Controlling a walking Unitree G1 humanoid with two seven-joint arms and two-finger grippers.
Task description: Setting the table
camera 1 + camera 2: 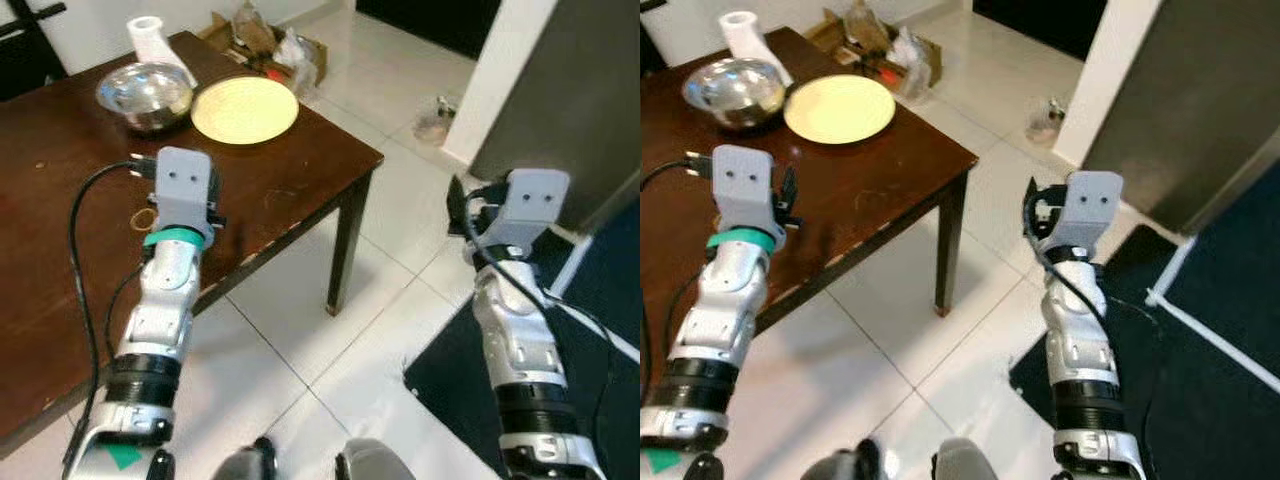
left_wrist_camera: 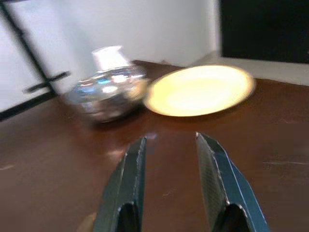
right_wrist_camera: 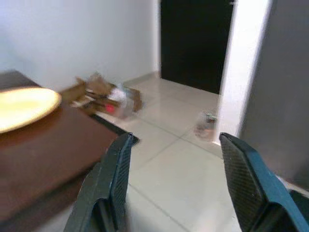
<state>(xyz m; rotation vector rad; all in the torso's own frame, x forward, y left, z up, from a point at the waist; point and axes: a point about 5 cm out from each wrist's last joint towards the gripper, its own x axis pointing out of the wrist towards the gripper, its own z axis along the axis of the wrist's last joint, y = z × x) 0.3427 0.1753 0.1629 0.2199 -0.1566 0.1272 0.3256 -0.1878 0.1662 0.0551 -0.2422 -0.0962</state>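
the round pale yellow plate (image 1: 244, 109) lies straight ahead of the left gripper (image 2: 170, 159), spread and empty over the dark brown wooden counter (image 1: 60, 230); the right gripper (image 3: 176, 169), also spread, hangs off to the side over floor.

pale yellow plate (image 1: 244, 108), silver bowl (image 1: 146, 95)

Ahead of your left gripper (image 2: 166, 183), bare table (image 1: 290, 190) runs to 12 o'clock, where the plate (image 1: 244, 109) sits; the bowl (image 1: 146, 96) and paper roll (image 1: 152, 38) block 11 o'clock. Your right gripper (image 3: 176, 179) has open floor (image 3: 178, 169) ahead, with a cardboard box (image 3: 104, 99) at 10 o'clock.
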